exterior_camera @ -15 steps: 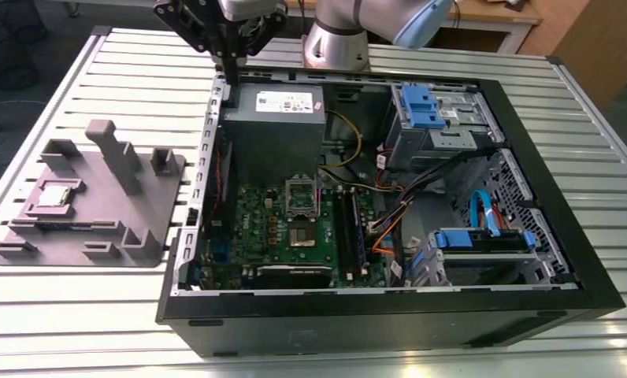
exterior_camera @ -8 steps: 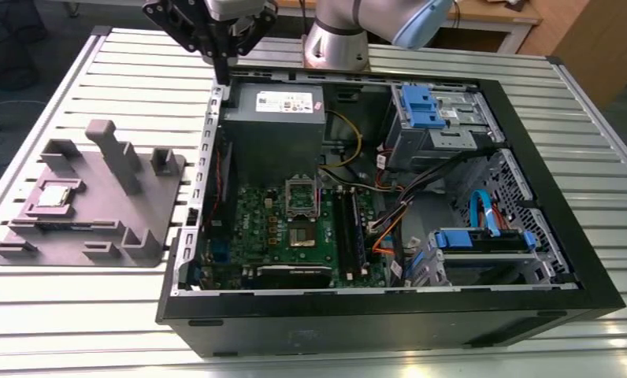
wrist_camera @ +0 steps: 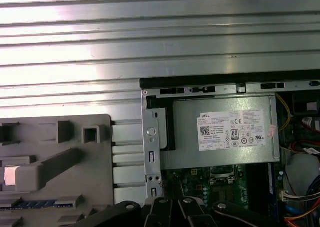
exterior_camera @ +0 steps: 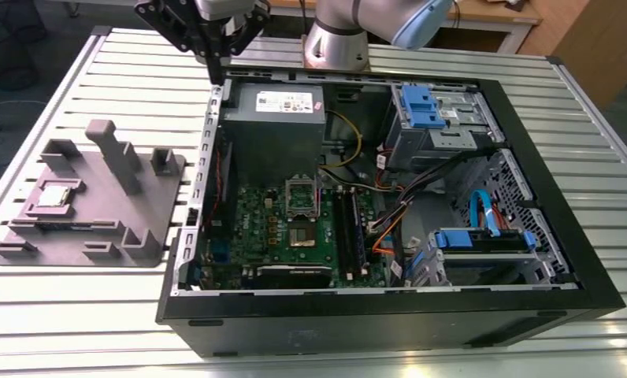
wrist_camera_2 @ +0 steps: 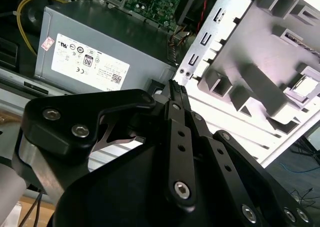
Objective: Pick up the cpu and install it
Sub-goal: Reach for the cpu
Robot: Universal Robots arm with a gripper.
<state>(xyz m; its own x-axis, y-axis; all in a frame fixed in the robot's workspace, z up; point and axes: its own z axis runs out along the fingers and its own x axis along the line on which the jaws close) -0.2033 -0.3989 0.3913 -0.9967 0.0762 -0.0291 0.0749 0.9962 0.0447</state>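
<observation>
Looked down on ribbed metal table (wrist_camera: 150,37). Found grey holder tray (wrist_camera: 100,179) w/ cpu (wrist_camera: 10,176) in it, just beside open PC case (wrist_camera: 151,137); PSU (wrist_camera: 182,157) w/ white label inside, green mobo (wrist_camera: 200,184) adjoining. Had gripper (wrist_camera: 175,209) closed near case wall.

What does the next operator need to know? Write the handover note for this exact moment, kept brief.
End effector: shut, empty, above the computer case's far edge, by the power supply.
Cpu: lying in the grey holder tray, to the exterior view's left of the case, untouched.
Motherboard socket: its frame looks hinged open.
Done: nothing that shows. Left: cpu not yet picked up or installed.
</observation>
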